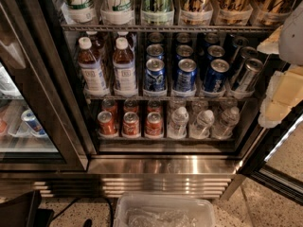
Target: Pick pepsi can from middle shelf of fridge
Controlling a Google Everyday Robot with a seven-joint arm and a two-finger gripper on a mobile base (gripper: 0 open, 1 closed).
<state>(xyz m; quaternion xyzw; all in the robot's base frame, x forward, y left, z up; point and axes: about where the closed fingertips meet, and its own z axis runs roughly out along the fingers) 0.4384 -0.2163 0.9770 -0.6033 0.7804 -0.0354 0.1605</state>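
On middle shelf [165,98], blue silver-topped pepsi can [186,74], tool [279,91] at right edge

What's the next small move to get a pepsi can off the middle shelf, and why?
Probably move the gripper in toward the rightmost front pepsi can: the gripper is at the picture's right edge, apart from the middle shelf, and that can is nearest.

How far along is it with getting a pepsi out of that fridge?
Done: the fridge is open, with the middle shelf in plain view. In hand: the tool is at the right edge, level with that shelf and apart from the cans. Left: the nearest pepsi can stands in its row, so reaching, gripping and lifting it out all remain.
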